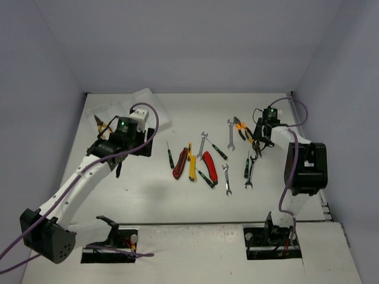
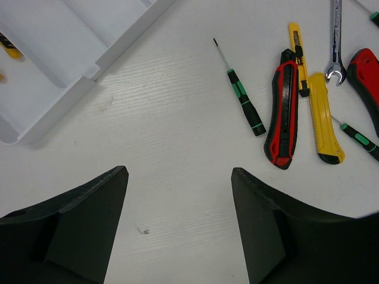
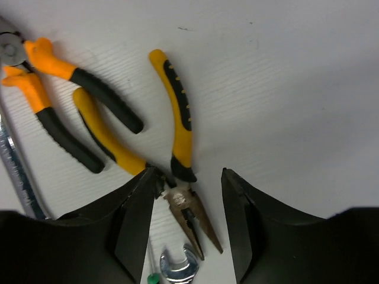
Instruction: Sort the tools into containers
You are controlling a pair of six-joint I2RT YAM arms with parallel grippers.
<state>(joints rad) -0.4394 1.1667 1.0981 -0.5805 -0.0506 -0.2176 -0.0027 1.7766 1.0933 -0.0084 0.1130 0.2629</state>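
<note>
The white tray (image 1: 155, 112) lies at the far left, with orange-handled pliers (image 1: 100, 125) in it; its corner shows in the left wrist view (image 2: 56, 65). My left gripper (image 1: 141, 145) (image 2: 177, 171) is open and empty over bare table near the tray. Ahead of it lie a green-black screwdriver (image 2: 244, 103), a red-black knife (image 2: 284, 112), a yellow knife (image 2: 321, 112) and a wrench (image 2: 336, 41). My right gripper (image 1: 259, 145) (image 3: 189, 174) is open, its fingers either side of the head of yellow-handled long-nose pliers (image 3: 177, 124). Orange pliers (image 3: 59, 100) lie beside them.
More tools lie across the table's middle: a red knife (image 1: 210, 167), wrenches (image 1: 227, 179) (image 1: 231, 133) (image 1: 250, 174) and screwdrivers (image 1: 219, 151) (image 1: 246, 168). A wrench head (image 3: 177, 267) lies just beyond the long-nose tips. Grey walls enclose the table.
</note>
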